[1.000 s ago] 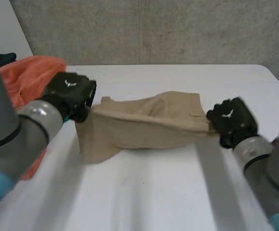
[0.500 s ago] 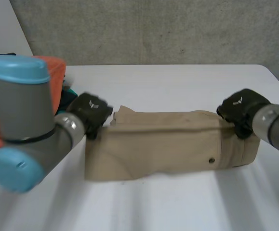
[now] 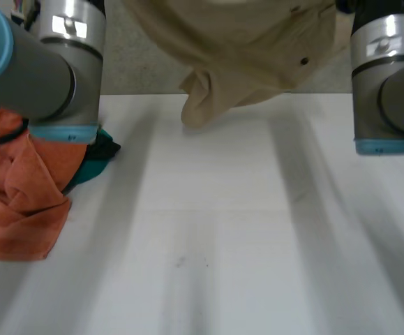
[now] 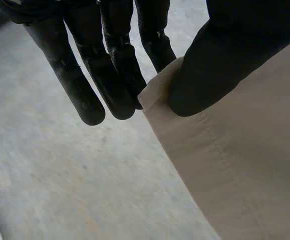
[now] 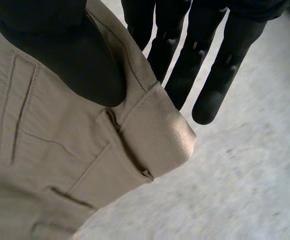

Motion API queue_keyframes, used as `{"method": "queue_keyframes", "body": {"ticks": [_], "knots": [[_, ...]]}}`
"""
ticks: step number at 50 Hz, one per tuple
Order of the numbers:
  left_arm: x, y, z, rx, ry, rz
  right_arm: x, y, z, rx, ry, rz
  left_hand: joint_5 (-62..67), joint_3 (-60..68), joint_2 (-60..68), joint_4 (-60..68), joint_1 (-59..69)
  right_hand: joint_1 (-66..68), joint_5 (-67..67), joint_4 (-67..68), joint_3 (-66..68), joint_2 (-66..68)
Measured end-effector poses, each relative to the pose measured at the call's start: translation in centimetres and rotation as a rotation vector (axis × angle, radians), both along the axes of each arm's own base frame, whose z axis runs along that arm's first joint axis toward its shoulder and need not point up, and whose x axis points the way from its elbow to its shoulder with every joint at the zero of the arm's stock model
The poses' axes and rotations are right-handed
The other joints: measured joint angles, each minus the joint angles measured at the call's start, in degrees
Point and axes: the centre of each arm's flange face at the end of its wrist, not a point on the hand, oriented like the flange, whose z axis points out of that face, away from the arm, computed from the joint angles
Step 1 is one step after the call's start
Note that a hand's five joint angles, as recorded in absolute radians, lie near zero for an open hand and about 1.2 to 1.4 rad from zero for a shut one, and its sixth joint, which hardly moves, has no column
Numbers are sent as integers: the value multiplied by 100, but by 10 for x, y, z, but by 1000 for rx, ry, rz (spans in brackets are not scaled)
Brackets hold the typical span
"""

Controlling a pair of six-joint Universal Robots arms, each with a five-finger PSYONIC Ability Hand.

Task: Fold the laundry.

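Three cloths wait at the left of the bench (image 3: 222, 244): an orange cloth (image 3: 20, 188), crumpled in a loose heap, and a black and a dark green cloth (image 3: 98, 155) peeking out from beside and partly under it. None looks folded, so all appear to be work not yet done.

Next to them the left arm (image 3: 41, 63) reaches upward. The left hand (image 4: 225, 60) is clamped on a plain hemmed corner of the tan garment (image 3: 243, 49), with the thumb pressing the cloth against straight fingers (image 4: 109, 70).

Between the arms the tan garment hangs in the air, well clear of the bench, bunched, with one fold drooping lowest toward its left side. Its button (image 3: 304, 61) and pocket seams suggest trousers or shorts.

Further right, the right hand (image 5: 59, 55) pinches the waistband beside a belt loop, thumb on the outer face and fingers behind. The right arm (image 3: 390, 77) stands raised like the left.

Judged from this, the task is at an early stage. The garment is stretched between two grips, apparently to be spread out, and no fold has been made in it. Laying it flat, folding it and dealing with the other three cloths all seem left to do.
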Motion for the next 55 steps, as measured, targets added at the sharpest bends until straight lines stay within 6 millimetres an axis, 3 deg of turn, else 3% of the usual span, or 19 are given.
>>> {"method": "queue_keyframes", "body": {"ticks": [3,7,10,12,14,18,21,29,32,34,37,41,49,54,55], "knots": [[1,1,-24,77,-39,-2,3,-4,-23,86,37,3,-1,0,0,0,0,0,0,0,0,0],[4,5,-72,216,-114,-2,6,-9,-76,272,126,7,-1,2,1,0,0,0,1,0,1,0],[6,8,-113,326,-175,-2,6,-10,-118,418,198,8,-1,2,1,0,0,0,0,1,2,0],[8,15,-151,436,-238,-2,5,-6,-155,547,266,6,-1,2,2,0,0,0,0,2,2,0],[12,23,-181,530,-292,-3,1,-1,-177,637,317,1,0,3,2,0,0,0,0,2,2,0],[24,46,-216,701,-387,-6,-8,17,-198,768,406,-5,0,4,3,0,0,0,1,3,2,0],[34,66,-218,794,-440,-6,-15,34,-199,833,463,-6,-1,4,4,0,0,0,0,3,3,0],[66,136,-186,1014,-591,-25,-40,91,-180,984,643,-11,0,4,4,0,0,0,0,4,3,0],[80,181,-176,1133,-722,-64,-55,123,-173,1075,757,-7,0,4,4,0,0,0,0,5,3,0],[85,200,-174,1171,-796,-87,-62,139,-172,1122,822,-2,0,4,4,0,0,0,0,5,3,0],[87,215,-172,1178,-871,-115,-70,153,-172,1158,881,4,-1,4,4,0,0,0,0,6,3,0],[82,211,-170,1107,-877,-122,-73,157,-175,1152,897,-2,0,4,4,0,0,0,0,6,3,0],[64,177,-166,964,-798,-93,-74,159,-183,1138,880,-7,34,4,4,0,0,0,1,6,3,0],[44,142,-167,892,-745,-78,-68,146,-177,1070,838,-16,34,5,5,0,0,0,0,6,3,0],[35,125,-169,856,-719,-70,-63,135,-173,1022,809,-25,34,5,5,1,0,0,0,6,3,0]]}}
